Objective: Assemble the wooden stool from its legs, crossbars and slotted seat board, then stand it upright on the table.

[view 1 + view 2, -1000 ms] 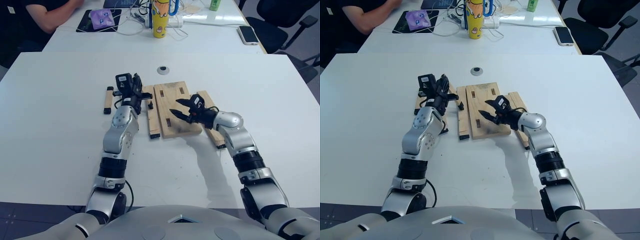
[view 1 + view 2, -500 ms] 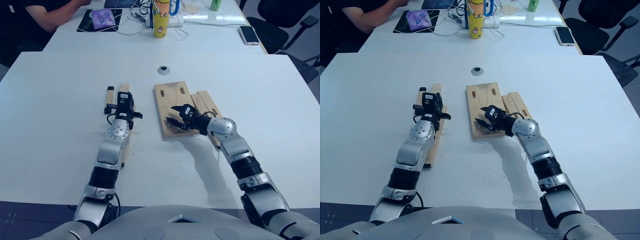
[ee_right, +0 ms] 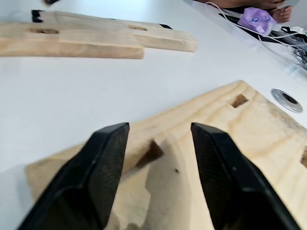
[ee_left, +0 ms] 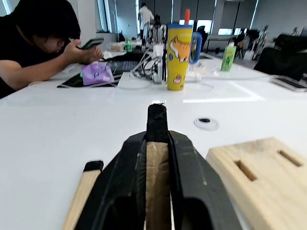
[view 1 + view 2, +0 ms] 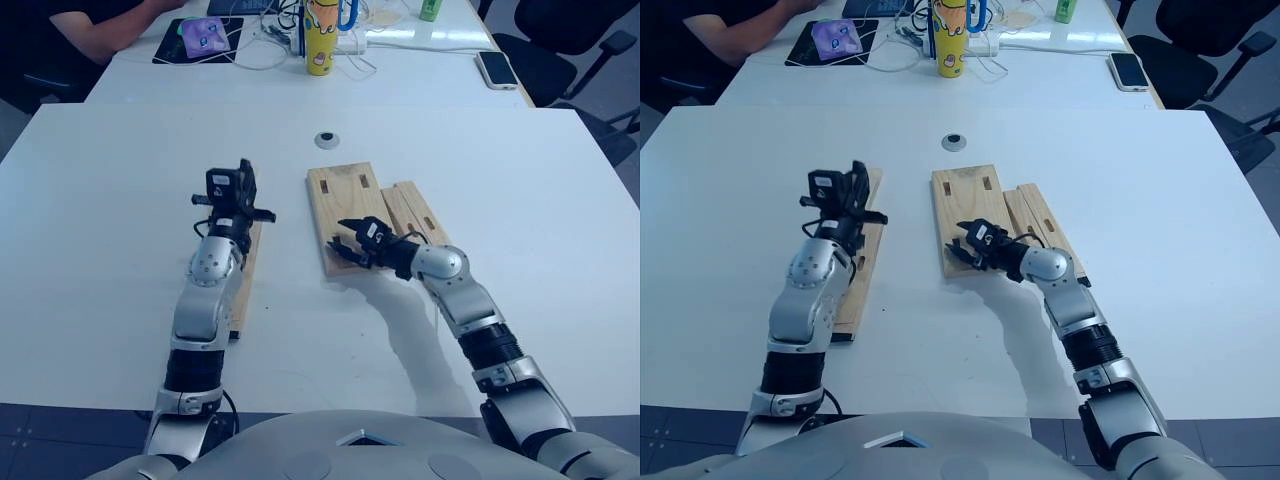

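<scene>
Left eye view, seat board (image 5: 345, 195): one, flat on worktop (image 5: 120, 200).
Left end effector (image 4: 157, 139): clamped on one short crossbar.
Right end effector (image 3: 159, 132): fingers apart, over seat board.
Bars (image 5: 418, 212): two, beside board.

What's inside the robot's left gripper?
A wooden piece with a black tip sits squeezed between the fingers of the left gripper. The fingers cover its sides, and its near end is hidden behind them, but I can tell it is a short crossbar.
</scene>
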Robot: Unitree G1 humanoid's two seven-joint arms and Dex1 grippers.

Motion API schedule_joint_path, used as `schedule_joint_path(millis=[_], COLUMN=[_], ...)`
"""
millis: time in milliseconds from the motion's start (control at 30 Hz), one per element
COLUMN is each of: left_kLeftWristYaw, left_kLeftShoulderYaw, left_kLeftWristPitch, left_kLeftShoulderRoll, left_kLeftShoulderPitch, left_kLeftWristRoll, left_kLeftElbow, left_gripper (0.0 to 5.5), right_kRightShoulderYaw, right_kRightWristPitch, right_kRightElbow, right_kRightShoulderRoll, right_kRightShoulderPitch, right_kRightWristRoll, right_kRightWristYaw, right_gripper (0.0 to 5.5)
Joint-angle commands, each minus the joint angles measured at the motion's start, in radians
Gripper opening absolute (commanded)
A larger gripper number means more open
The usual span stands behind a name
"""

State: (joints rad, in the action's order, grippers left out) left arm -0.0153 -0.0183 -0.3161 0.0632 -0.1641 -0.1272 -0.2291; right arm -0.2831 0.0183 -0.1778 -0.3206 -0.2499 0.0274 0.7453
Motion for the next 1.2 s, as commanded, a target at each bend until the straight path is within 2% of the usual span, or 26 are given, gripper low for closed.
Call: schedule_joint_path(millis=[33, 133, 200, 400, 467, 700, 967, 1200], left_kLeftWristYaw=[-0.030, -0.017, 0.001, -0.004, -0.005, -0.004, 0.000, 0.007], left_kLeftShoulderYaw=[0.067, 0.152, 0.204, 0.223, 0.215, 0.171, 0.157, 0.156], left_kLeftWristPitch=[-0.024, -0.085, -0.116, -0.145, -0.153, -0.206, -0.222, -0.237], left_kLeftShoulderRoll=[-0.042, -0.104, -0.135, -0.135, -0.138, -0.154, -0.160, -0.159], left_kLeftShoulderPitch=[-0.096, -0.157, -0.172, -0.183, -0.176, -0.150, -0.135, -0.121], left_kLeftWristRoll=[-0.132, -0.303, -0.394, -0.452, -0.457, -0.471, -0.476, -0.480], left_kLeftElbow=[-0.074, -0.063, -0.046, -0.010, -0.005, -0.016, -0.020, -0.034], left_gripper=[0.46, 0.46, 0.46, 0.46, 0.46, 0.46, 0.46, 0.46], right_kRightShoulderYaw=[0.022, 0.056, 0.046, 0.025, 0.019, -0.004, -0.007, 0.029], right_kRightWristPitch=[0.062, 0.196, 0.287, 0.505, 0.537, 0.496, 0.479, 0.431], right_kRightElbow=[0.091, 0.191, 0.273, 0.468, 0.480, 0.364, 0.263, 0.125], right_kRightShoulderRoll=[0.044, 0.085, 0.098, 0.126, 0.143, 0.200, 0.223, 0.198], right_kRightShoulderPitch=[0.010, 0.002, 0.009, 0.025, 0.011, -0.050, -0.106, -0.150], right_kRightWristRoll=[-0.079, -0.222, -0.305, -0.511, -0.533, -0.443, -0.381, -0.272], right_kRightWristYaw=[0.000, 0.028, 0.051, 0.063, 0.043, -0.056, -0.112, -0.202], right_gripper=[2.38, 2.38, 2.09, 1.27, 0.87, 0.01, 0.00, 0.00])
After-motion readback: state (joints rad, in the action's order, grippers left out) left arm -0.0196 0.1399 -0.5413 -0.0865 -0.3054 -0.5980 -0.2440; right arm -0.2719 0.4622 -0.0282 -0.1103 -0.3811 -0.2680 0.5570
